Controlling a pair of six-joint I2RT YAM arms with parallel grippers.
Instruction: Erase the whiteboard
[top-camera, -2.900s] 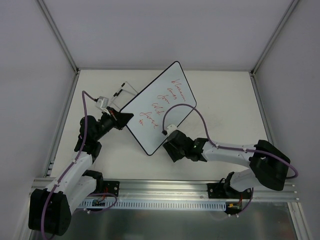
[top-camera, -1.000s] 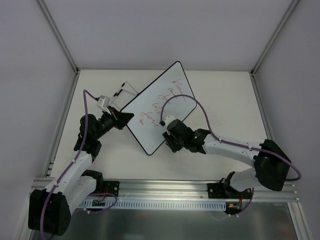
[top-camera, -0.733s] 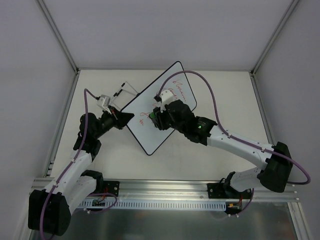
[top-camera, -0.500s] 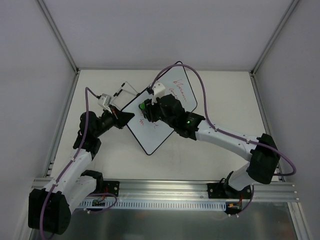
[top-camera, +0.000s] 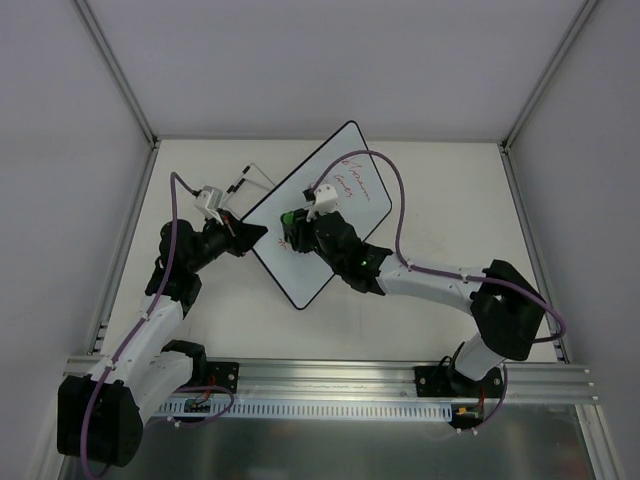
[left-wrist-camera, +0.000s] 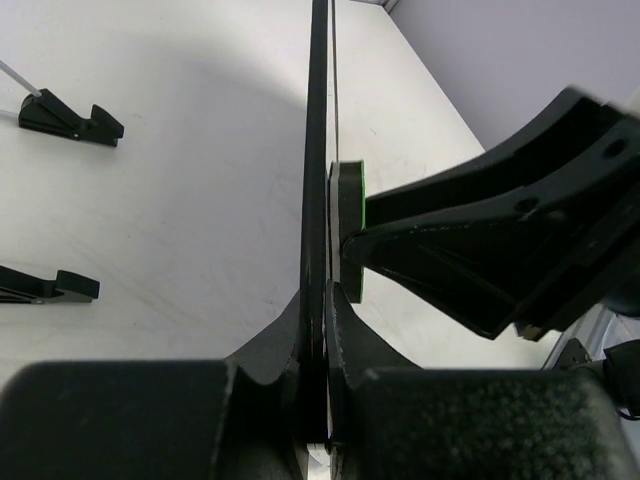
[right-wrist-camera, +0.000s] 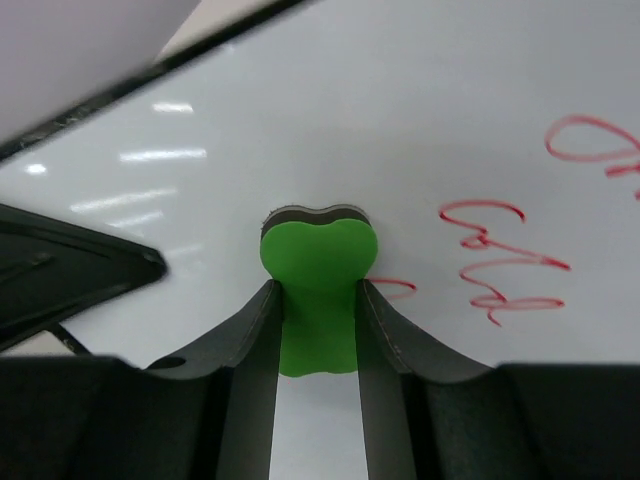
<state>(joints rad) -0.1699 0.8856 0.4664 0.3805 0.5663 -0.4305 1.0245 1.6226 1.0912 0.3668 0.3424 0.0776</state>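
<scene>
One whiteboard (right-wrist-camera: 450, 120), one eraser (right-wrist-camera: 318, 280), two feet (left-wrist-camera: 70, 118)

White tabletop (top-camera: 455, 205), pale grey walls (top-camera: 330, 60), aluminium rail (top-camera: 330, 377)

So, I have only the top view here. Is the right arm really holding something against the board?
Observer: Yes. The right gripper has its jaws shut on a green eraser.
Operator: Does the eraser touch the board?
Observer: Yes. In the left wrist view its dark pad lies against the board.
Operator: And how does the left arm hold the board?
Observer: The left gripper has its jaws shut on the board's thin rim, which runs edge-on between them.
</scene>
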